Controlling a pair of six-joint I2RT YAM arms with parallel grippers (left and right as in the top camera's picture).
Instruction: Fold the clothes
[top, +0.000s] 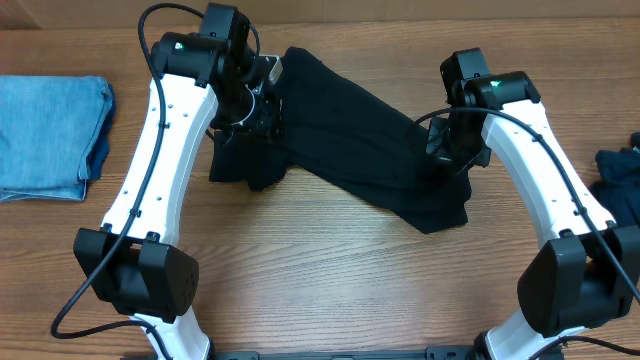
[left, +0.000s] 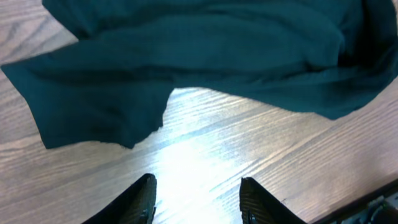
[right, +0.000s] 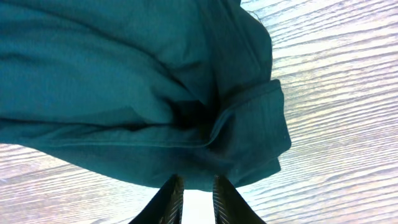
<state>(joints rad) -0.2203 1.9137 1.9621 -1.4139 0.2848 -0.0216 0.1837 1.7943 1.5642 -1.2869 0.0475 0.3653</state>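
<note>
The clothes in play are a black T-shirt, lying crumpled in a diagonal band across the middle of the wooden table. My left gripper hovers over its upper left end. In the left wrist view that gripper is open over bare wood, a little short of the shirt and a loose sleeve flap. My right gripper is at the shirt's lower right end. In the right wrist view its fingers stand a narrow gap apart, tips at the hem of the shirt, with table showing between them.
A folded light blue denim garment lies at the left edge of the table. A dark navy garment sits bunched at the right edge. Bare wood stretches in front of the shirt between the two arm bases.
</note>
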